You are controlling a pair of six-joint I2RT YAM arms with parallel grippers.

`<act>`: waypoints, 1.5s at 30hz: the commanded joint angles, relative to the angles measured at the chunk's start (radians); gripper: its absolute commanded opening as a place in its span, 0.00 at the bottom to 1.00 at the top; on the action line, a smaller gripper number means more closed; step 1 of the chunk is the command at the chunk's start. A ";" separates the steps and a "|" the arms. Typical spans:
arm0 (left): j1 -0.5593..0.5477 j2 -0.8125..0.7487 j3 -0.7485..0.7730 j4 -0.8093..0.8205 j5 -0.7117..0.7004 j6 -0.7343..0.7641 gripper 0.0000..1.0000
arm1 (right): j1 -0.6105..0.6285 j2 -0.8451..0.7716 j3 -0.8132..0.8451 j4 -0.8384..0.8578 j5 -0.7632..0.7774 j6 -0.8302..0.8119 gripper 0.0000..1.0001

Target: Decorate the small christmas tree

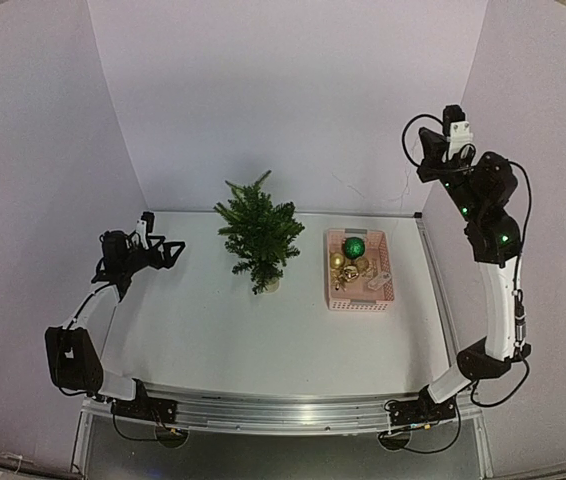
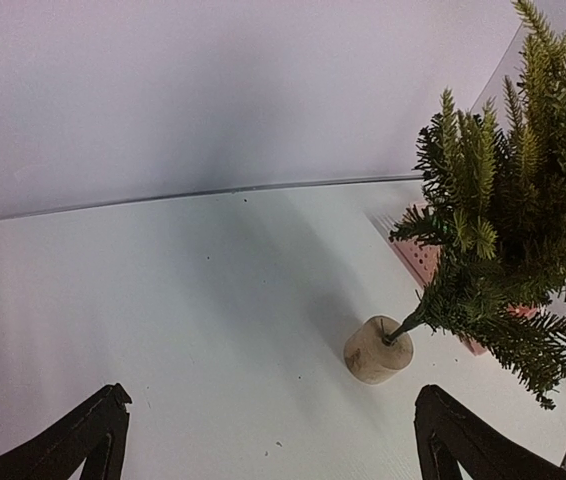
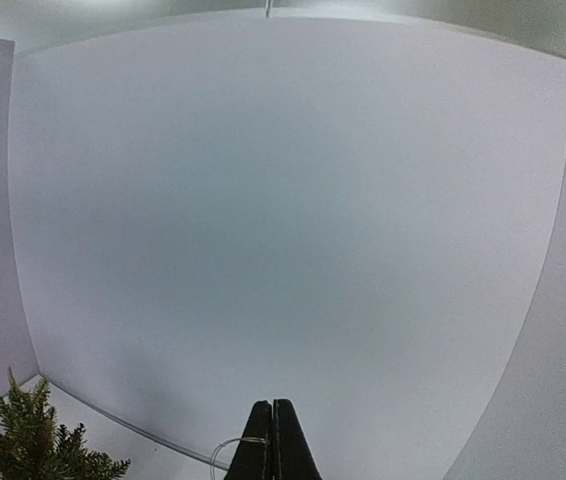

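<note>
small christmas tree (image 1: 259,235) upright; pink basket (image 1: 361,304) holding baubles (image 1: 353,247) beside, apart.

Tree (image 1: 258,236) left of ornament basket (image 1: 360,271)

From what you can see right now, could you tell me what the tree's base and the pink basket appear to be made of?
Tree base: likely raw wood, pale, matt, rough-grained. Pink basket: probably moulded plastic, smooth, with regular rows of holes.
</note>
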 commanded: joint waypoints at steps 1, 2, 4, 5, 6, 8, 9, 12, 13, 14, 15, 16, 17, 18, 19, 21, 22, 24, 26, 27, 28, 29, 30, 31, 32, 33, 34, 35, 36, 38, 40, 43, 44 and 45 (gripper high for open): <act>-0.002 -0.035 0.091 0.052 0.035 0.005 1.00 | 0.003 -0.025 0.076 0.072 -0.110 -0.025 0.00; -0.002 -0.035 0.099 0.056 0.036 0.004 1.00 | 0.003 -0.024 0.087 0.077 -0.126 -0.023 0.00; -0.001 -0.040 0.118 0.067 0.031 -0.004 1.00 | 0.004 -0.018 0.111 0.085 -0.164 -0.005 0.00; 0.000 -0.043 0.133 0.075 0.027 -0.010 1.00 | 0.004 -0.013 0.120 0.086 -0.197 0.016 0.00; 0.000 -0.047 0.147 0.081 0.025 -0.014 1.00 | 0.004 -0.007 0.128 0.087 -0.235 0.038 0.00; 0.000 -0.055 0.183 0.090 0.025 -0.020 1.00 | 0.004 0.002 0.129 0.089 -0.337 0.095 0.00; 0.000 -0.058 0.202 0.091 0.032 -0.023 1.00 | 0.004 0.007 0.128 0.090 -0.382 0.125 0.00; 0.000 -0.071 0.250 0.090 0.064 -0.029 1.00 | 0.004 0.018 0.124 0.097 -0.488 0.246 0.00; 0.000 -0.076 0.264 0.090 0.078 -0.037 1.00 | 0.004 0.021 0.124 0.108 -0.518 0.280 0.00; 0.000 -0.081 0.278 0.090 0.092 -0.045 1.00 | 0.004 0.024 0.124 0.119 -0.548 0.314 0.00; 0.000 -0.085 0.292 0.090 0.104 -0.054 1.00 | 0.004 0.027 0.122 0.133 -0.575 0.347 0.00; -0.001 -0.088 0.308 0.090 0.116 -0.065 1.00 | 0.005 0.029 0.116 0.152 -0.601 0.381 0.00; -0.002 -0.090 0.324 0.090 0.130 -0.076 1.00 | 0.005 0.030 0.109 0.171 -0.627 0.415 0.00; -0.004 -0.091 0.334 0.091 0.145 -0.083 1.00 | 0.008 0.030 0.093 0.185 -0.641 0.439 0.00; -0.007 -0.093 0.345 0.091 0.154 -0.092 1.00 | 0.015 0.030 0.071 0.196 -0.656 0.464 0.00; -0.011 -0.097 0.366 0.076 0.168 -0.100 1.00 | 0.033 0.031 0.022 0.201 -0.673 0.495 0.00; -0.011 -0.101 0.376 0.063 0.175 -0.101 1.00 | 0.048 0.029 -0.009 0.201 -0.681 0.506 0.00; -0.037 -0.113 0.400 0.031 0.193 -0.088 0.99 | 0.086 0.015 -0.070 0.202 -0.683 0.517 0.00; -0.060 -0.128 0.417 -0.019 0.220 -0.054 1.00 | 0.126 -0.014 -0.146 0.206 -0.648 0.510 0.00; -0.076 -0.137 0.420 -0.041 0.229 -0.023 0.99 | 0.148 -0.030 -0.183 0.215 -0.623 0.506 0.00; -0.093 -0.150 0.421 -0.064 0.240 0.003 0.99 | 0.173 -0.044 -0.218 0.234 -0.600 0.506 0.00; -0.109 -0.159 0.420 -0.082 0.249 0.025 0.99 | 0.193 -0.058 -0.251 0.258 -0.581 0.512 0.00; -0.128 -0.167 0.420 -0.098 0.258 0.043 0.98 | 0.208 -0.074 -0.289 0.283 -0.564 0.521 0.00; -0.147 -0.173 0.420 -0.111 0.268 0.058 0.98 | 0.224 -0.090 -0.327 0.310 -0.548 0.530 0.00; -0.162 -0.179 0.420 -0.115 0.283 0.065 0.97 | 0.245 -0.101 -0.360 0.338 -0.530 0.534 0.00; -0.180 -0.181 0.422 -0.117 0.300 0.068 0.97 | 0.267 -0.112 -0.385 0.362 -0.513 0.537 0.00; -0.199 -0.181 0.426 -0.121 0.316 0.069 0.97 | 0.290 -0.121 -0.408 0.380 -0.497 0.540 0.00; -0.217 -0.177 0.432 -0.129 0.332 0.071 0.97 | 0.310 -0.126 -0.431 0.391 -0.478 0.543 0.00; -0.238 -0.171 0.439 -0.139 0.346 0.074 0.98 | 0.331 -0.131 -0.455 0.400 -0.456 0.547 0.00; -0.280 -0.160 0.448 -0.186 0.356 0.116 0.99 | 0.359 -0.135 -0.503 0.422 -0.419 0.561 0.00; -0.334 -0.146 0.459 -0.248 0.342 0.175 1.00 | 0.385 -0.135 -0.567 0.468 -0.388 0.586 0.00; -0.409 -0.128 0.477 -0.298 0.334 0.203 1.00 | 0.428 -0.123 -0.603 0.509 -0.363 0.600 0.00; -0.425 -0.122 0.479 -0.295 0.347 0.181 1.00 | 0.444 -0.118 -0.605 0.512 -0.351 0.599 0.00; -0.439 -0.121 0.477 -0.282 0.371 0.144 1.00 | 0.460 -0.115 -0.612 0.522 -0.342 0.599 0.00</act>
